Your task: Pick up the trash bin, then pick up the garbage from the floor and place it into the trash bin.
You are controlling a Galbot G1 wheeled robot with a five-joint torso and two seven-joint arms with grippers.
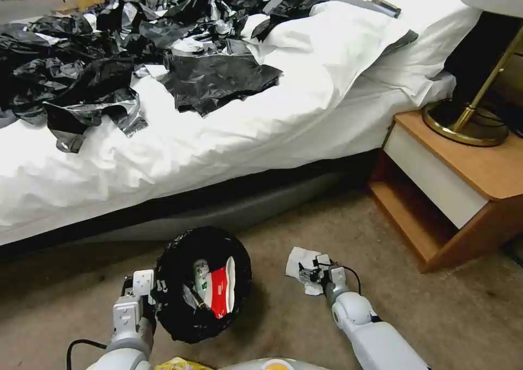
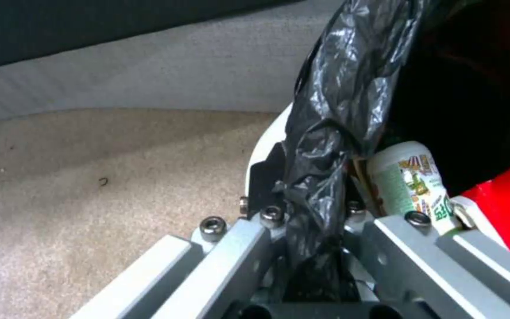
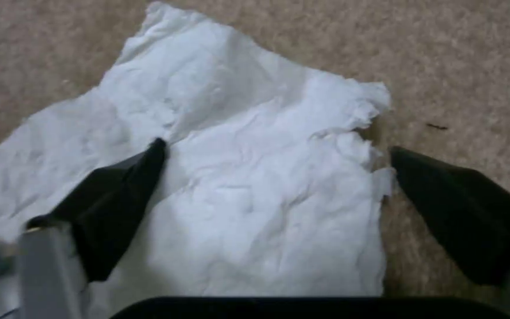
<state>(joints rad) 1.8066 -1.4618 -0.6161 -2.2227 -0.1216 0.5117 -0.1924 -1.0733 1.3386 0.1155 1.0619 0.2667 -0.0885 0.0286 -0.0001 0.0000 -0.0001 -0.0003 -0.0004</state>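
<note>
The trash bin (image 1: 180, 310), white with a black bag over its rim, hangs tilted above the carpet. My left gripper (image 1: 146, 293) is shut on its rim, with the black bag (image 2: 320, 177) pinched between the jaws. Inside lie a red-and-white carton (image 1: 220, 291) and a small labelled bottle (image 2: 411, 181). A crumpled white tissue (image 3: 237, 177), part of the garbage, lies flat on the carpet. My right gripper (image 3: 276, 153) is open right over it, one black fingertip (image 3: 125, 177) on the tissue and the other beside its edge. A yellow wrapper (image 1: 180, 364) peeks out at the bottom of the head view.
The bed (image 1: 229, 141), strewn with black plastic bags (image 1: 136, 54), runs along the far side with a dark gap beneath. A wooden nightstand (image 1: 463, 195) with a brass lamp base (image 1: 463, 122) stands at the right. Bare carpet (image 1: 305, 326) surrounds both grippers.
</note>
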